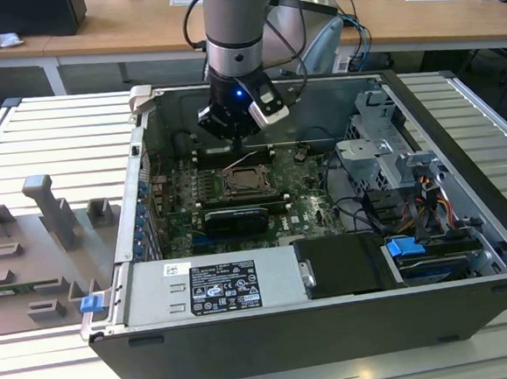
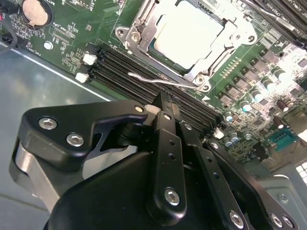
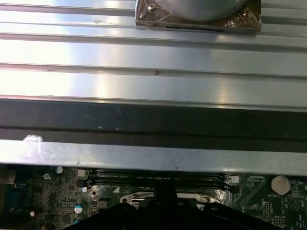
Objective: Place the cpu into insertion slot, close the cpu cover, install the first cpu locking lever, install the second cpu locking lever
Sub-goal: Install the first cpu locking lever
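In the second wrist view the pale silver cpu (image 2: pixel 184 28) lies in the insertion slot (image 2: pixel 154 48) on the green board. The silvery cpu cover (image 2: pixel 144 24) lies flat around it. A thin wire locking lever (image 2: pixel 160 81) stands out along the socket's side, next to the black memory slots (image 2: pixel 120 72). My gripper (image 2: pixel 163 101) is shut with nothing in it, its tips just short of that lever. In the exterior view the gripper (image 1: pixel 235 141) hangs over the far edge of the socket (image 1: pixel 245 183).
The board sits inside an open computer case (image 1: pixel 457 94) lying on a slatted metal table (image 1: pixel 47 135). A long black card (image 1: pixel 231 218) lies in front of the socket. The power supply (image 1: pixel 217 287) and drive cage (image 1: pixel 383 157) stand around it. A coin battery (image 2: pixel 34 11) sits beside the memory slots.
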Robot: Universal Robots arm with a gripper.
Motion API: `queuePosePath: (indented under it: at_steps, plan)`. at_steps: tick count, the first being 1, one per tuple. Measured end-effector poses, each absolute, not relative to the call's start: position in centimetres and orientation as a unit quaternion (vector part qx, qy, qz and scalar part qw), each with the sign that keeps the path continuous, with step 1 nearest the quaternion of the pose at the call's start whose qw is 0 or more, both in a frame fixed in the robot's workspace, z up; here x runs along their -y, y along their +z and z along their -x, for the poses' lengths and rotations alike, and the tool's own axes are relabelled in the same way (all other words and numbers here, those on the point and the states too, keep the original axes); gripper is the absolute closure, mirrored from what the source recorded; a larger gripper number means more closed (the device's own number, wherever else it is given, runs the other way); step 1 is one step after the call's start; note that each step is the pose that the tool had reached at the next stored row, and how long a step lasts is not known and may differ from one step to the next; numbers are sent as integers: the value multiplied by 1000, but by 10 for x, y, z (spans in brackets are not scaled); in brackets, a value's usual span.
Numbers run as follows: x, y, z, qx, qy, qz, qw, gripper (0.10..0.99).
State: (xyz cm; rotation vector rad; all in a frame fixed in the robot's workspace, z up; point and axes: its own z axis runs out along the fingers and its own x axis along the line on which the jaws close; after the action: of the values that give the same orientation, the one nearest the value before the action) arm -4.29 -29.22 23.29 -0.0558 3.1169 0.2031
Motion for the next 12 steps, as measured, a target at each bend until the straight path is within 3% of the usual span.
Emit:
queuePosePath:
  at_steps: [12]
  plan:
    - [291, 222, 28, -998, 63, 20, 9, 980]
